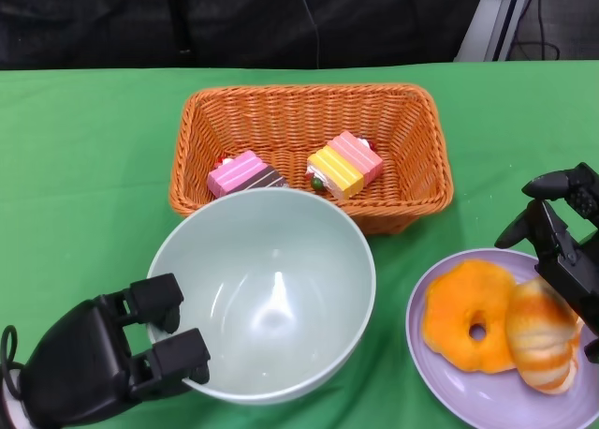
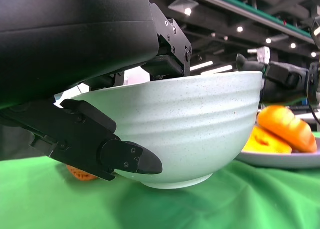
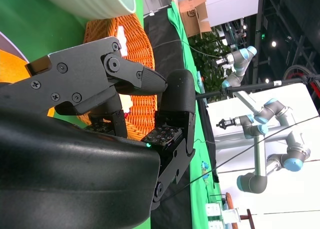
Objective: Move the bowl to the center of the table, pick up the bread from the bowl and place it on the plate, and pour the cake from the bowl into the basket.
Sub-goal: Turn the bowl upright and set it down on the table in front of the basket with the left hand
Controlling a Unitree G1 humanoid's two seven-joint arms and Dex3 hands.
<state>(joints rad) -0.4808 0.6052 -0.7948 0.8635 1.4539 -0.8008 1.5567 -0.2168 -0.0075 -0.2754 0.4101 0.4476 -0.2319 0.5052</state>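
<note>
At table centre, left hand (image 1: 112, 354) grips empty pale-green ceramic bowl (image 1: 265, 293); lower level before releasing. Right hand (image 1: 566, 237) closed, holding nothing.

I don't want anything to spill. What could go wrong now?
The left hand grips the bowl only at its near rim, so the bowl might slip or tip when set down. The bowl sits close in front of the basket and could bump it, shaking the cakes. The right hand hangs just over the bread on the plate and could knock it off.
</note>
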